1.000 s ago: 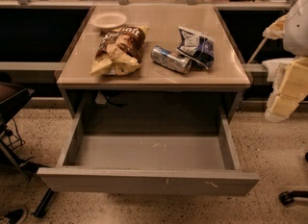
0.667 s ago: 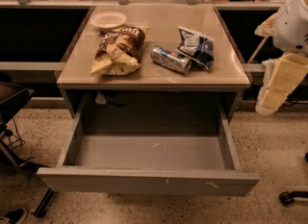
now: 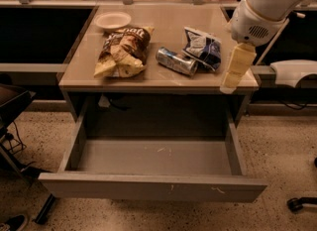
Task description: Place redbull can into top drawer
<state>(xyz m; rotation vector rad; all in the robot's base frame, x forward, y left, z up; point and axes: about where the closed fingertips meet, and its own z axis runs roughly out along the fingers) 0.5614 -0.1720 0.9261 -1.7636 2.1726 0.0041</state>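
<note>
Item: redbull can (image 3: 177,61). It lies on its side on the table (image 3: 163,80), right of centre and nearer the front edge than the back. Its long axis runs mostly along the table's width, with the left end turned a little toward the back edge. Its right end touches the blue-and-white snack bag (image 3: 203,49).

Item: gripper (image 3: 232,76). It hangs at the table's front right corner, above the tabletop. It is open, and it holds nothing that I can see.

Relation: the can lies to the gripper's left and slightly toward the back, with the snack bag's front corner nearly between them. I judge I must travel left and turn the wrist to close across the can's narrow width.

Item: top drawer (image 3: 153,188). It is pulled fully out below the front edge.

Also on the table: brown chip bag (image 3: 124,51) left of centre, white bowl (image 3: 113,20) near the back left corner.
</note>
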